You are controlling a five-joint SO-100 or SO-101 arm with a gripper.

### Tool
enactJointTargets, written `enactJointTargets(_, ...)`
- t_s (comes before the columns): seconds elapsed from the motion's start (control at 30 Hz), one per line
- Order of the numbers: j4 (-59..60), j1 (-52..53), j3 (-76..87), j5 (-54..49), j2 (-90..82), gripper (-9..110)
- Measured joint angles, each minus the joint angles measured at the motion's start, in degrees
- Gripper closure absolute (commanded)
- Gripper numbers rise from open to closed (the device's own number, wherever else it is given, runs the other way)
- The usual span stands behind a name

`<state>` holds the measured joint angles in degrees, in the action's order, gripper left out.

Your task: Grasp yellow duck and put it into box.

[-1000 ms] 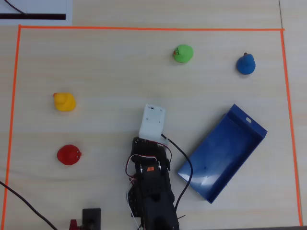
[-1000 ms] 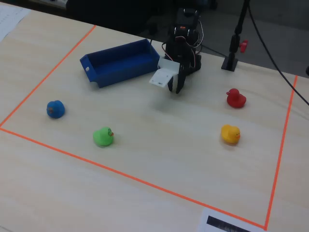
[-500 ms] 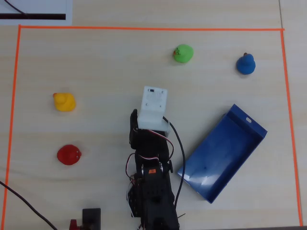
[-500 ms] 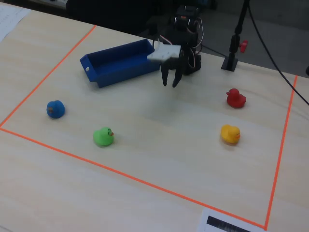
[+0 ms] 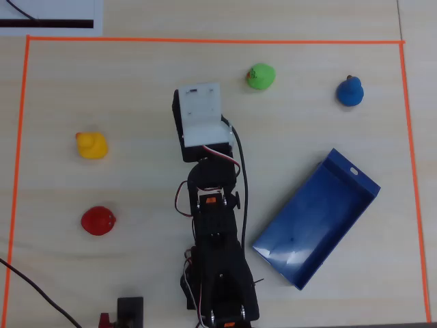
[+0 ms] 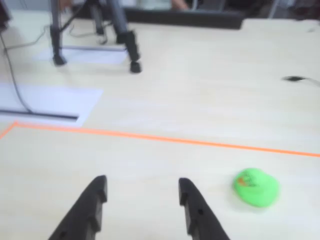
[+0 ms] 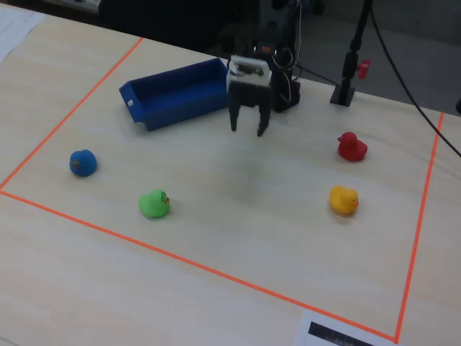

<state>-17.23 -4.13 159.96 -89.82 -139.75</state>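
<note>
The yellow duck (image 5: 91,145) sits on the table at the left in the overhead view and at the right in the fixed view (image 7: 343,200). It is out of the wrist view. The dark-blue box (image 5: 318,218) lies empty at the lower right in the overhead view and at the back in the fixed view (image 7: 175,94). My gripper (image 7: 248,131) hangs above the middle of the table, open and empty, well apart from the duck. In the wrist view its two black fingers (image 6: 142,184) stand apart over bare table.
A green duck (image 5: 261,76) (image 6: 255,187) (image 7: 154,204), a blue duck (image 5: 349,91) (image 7: 83,162) and a red duck (image 5: 98,220) (image 7: 351,146) stand on the table. Orange tape (image 5: 205,40) marks the work area. The arm base (image 5: 218,273) is at the near edge.
</note>
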Motion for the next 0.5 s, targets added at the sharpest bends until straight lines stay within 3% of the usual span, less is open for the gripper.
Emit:
enactJointTargets(0.2, -6.59, -8.7, 6.86, -1.41, 5.98, 76)
enactJointTargets(0.5, 15.21, -14.33, -1.05, 2.29, 3.16, 68)
